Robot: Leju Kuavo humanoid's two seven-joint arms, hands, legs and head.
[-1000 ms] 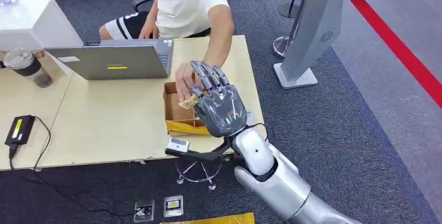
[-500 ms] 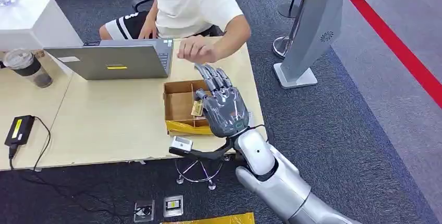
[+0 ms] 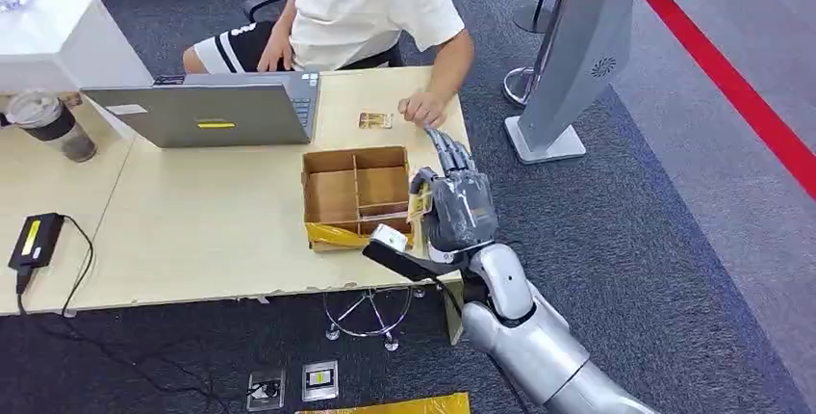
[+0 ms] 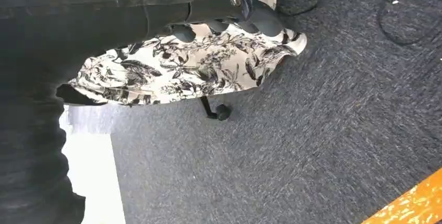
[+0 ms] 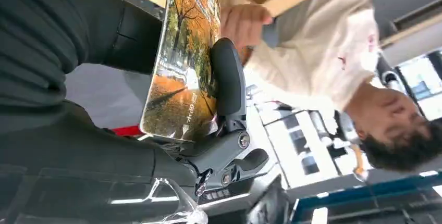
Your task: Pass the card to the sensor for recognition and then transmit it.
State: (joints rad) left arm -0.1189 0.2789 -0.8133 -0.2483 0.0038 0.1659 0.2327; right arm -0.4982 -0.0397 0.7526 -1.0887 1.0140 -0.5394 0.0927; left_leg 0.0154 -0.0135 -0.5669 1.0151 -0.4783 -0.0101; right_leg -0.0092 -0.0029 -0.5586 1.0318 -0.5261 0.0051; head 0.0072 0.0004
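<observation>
While the right hand [image 3: 452, 207] hangs over the near right part of the wooden table [image 3: 192, 231], it pinches a card [image 3: 420, 205] between its thumb and fingers, the other fingers stretched out toward twelve o'clock. In the right wrist view the card [image 5: 182, 62] shows a printed autumn scene of orange trees and a path, and the thick thumb [image 5: 228, 78] presses flat on its face. The card sits just beside the right wall of a divided cardboard box [image 3: 356, 193], at about three o'clock from it, and I cannot tell whether it touches the box. The box, with yellow tape along its front wall, rests near the table's front edge.

A second card [image 3: 375, 120] lies flat on the table at twelve o'clock from the box, and a person's hand [image 3: 420, 108] rests on the table just beside it, at its three o'clock. The person in a white shirt [image 3: 361, 0] sits at the far side of the table. A grey laptop [image 3: 207, 111] stands at ten o'clock from the box, a lidded cup [image 3: 48, 125] at the far left, and a black power brick [image 3: 34, 241] near the left front edge. A grey kiosk stand [image 3: 577, 48] rises from the carpet at two o'clock from the right hand.

In the left wrist view the left hand [image 4: 229, 13] has dark fingers stretched out over a floral-patterned cloth [image 4: 187, 67]; whether they grip anything I cannot tell.
</observation>
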